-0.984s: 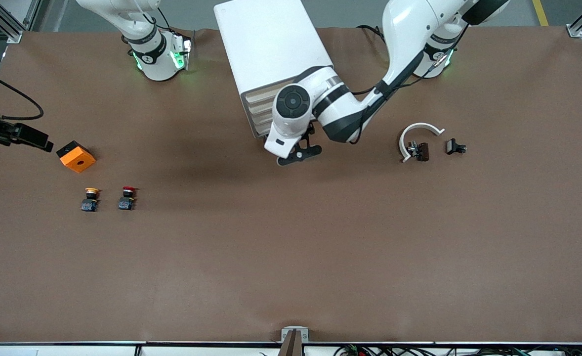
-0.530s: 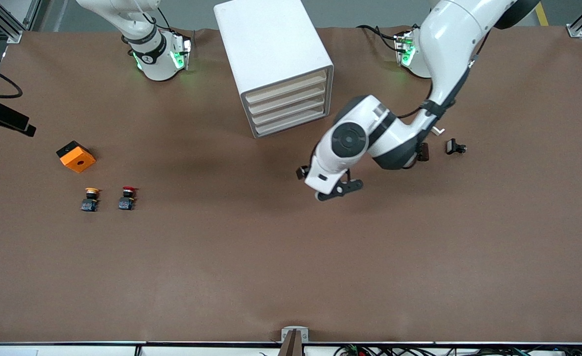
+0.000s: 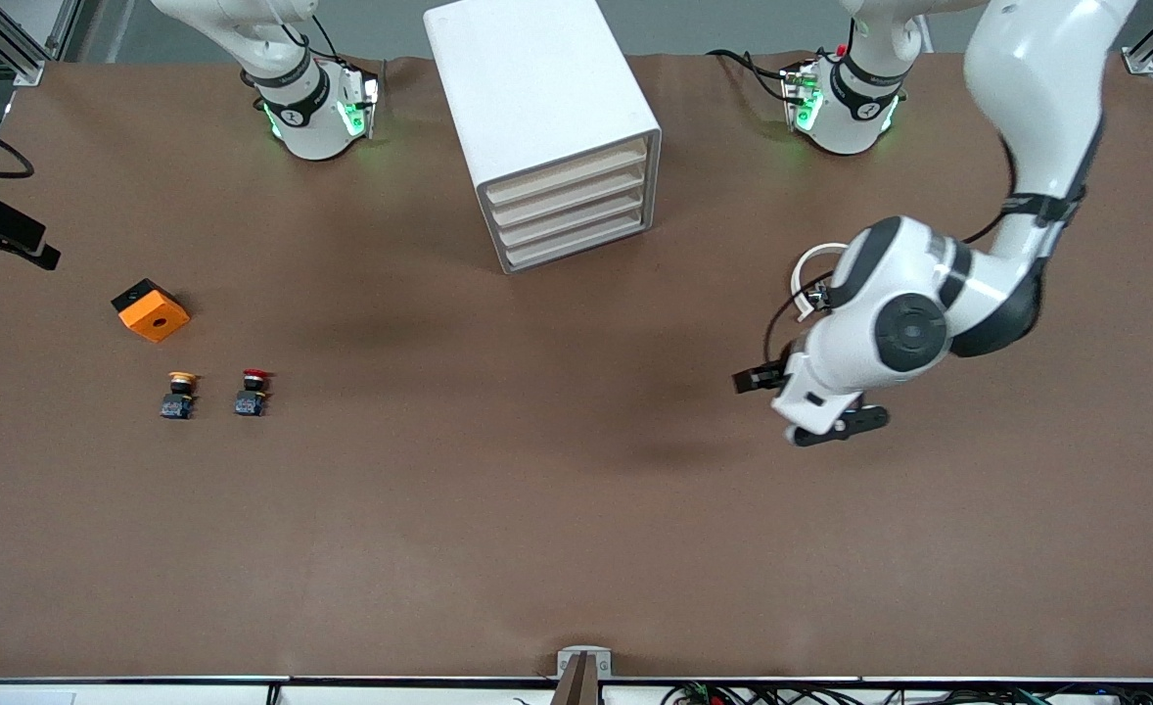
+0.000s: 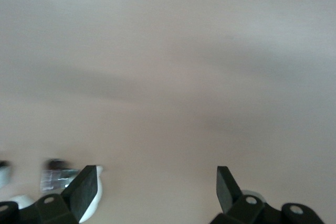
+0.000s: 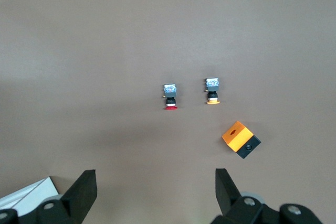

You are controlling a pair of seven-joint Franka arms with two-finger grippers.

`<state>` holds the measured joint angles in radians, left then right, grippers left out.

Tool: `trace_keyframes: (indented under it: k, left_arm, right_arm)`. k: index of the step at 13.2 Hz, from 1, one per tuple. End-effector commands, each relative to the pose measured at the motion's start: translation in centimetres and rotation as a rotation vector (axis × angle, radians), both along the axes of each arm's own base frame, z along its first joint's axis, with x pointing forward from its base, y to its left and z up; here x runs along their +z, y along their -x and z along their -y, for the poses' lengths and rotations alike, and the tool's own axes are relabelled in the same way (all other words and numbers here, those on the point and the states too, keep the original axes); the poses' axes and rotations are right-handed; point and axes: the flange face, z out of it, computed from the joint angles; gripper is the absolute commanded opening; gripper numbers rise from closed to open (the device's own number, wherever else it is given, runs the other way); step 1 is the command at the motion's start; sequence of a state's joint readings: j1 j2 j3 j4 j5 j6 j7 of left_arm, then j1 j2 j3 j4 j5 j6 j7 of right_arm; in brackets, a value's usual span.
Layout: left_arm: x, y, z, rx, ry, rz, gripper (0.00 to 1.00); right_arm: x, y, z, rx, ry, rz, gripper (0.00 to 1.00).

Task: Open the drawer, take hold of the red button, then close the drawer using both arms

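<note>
Two buttons sit lower left of the front view: the red button [image 3: 253,392] beside a yellow button [image 3: 179,395], an orange cube [image 3: 150,309] above them. Left gripper [image 3: 800,406] hangs mid-right, jaws wide, empty, well apart from the red one. Cabinet [image 3: 542,117] top centre, all four drawers [image 3: 571,209] shut. Right gripper [image 5: 153,192] open at the far-left edge.

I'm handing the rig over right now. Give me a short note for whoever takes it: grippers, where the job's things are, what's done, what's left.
Left gripper: open, empty, over bare table toward the left arm's end.
Right gripper: open, empty, high over the buttons' area.
Cabinet: all four drawers shut, including the drawer.
Red button: on the table beside the yellow button, orange cube close by.
Done: nothing visible.
Left: open drawer, grab red button, close drawer.
</note>
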<state>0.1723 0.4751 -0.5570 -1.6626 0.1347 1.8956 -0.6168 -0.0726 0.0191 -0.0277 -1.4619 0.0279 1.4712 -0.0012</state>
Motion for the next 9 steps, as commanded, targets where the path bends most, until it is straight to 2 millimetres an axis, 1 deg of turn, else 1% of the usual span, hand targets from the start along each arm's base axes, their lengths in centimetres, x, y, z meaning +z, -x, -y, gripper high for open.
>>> trace_keyframes:
  k: [1, 2, 4, 6, 8, 9]
  left_arm:
    - [3.3, 1.1, -6.2, -0.081, -0.025, -0.01, 1.0]
    - [4.5, 1.1, -8.6, -0.107, -0.019, -0.005, 1.0]
    - [6.5, 1.1, -14.2, -0.138, 0.013, 0.009, 1.0]
    - [8.2, 2.1, -18.6, -0.167, 0.048, 0.023, 1.0]
    - [10.3, 3.3, -19.8, -0.162, 0.027, 0.052, 1.0]
    - [11.3, 3.8, -20.0, -0.159, 0.013, 0.067, 1.0]
  right_arm:
    - [-0.4, 2.5, 0.5, 0.003, -0.029, 0.006, 1.0]
    - [-0.5, 3.0, 0.5, 0.002, -0.034, 0.002, 1.0]
    - [-0.7, 3.7, 0.4, -0.003, -0.038, 0.003, 1.0]
    - [-0.6, 4.0, 0.2, -0.001, -0.04, 0.001, 1.0]
    - [-0.6, 4.2, 0.6, -0.012, -0.052, -0.002, 1.0]
    - [-0.6, 4.2, 0.6, -0.02, -0.052, -0.003, 1.0]
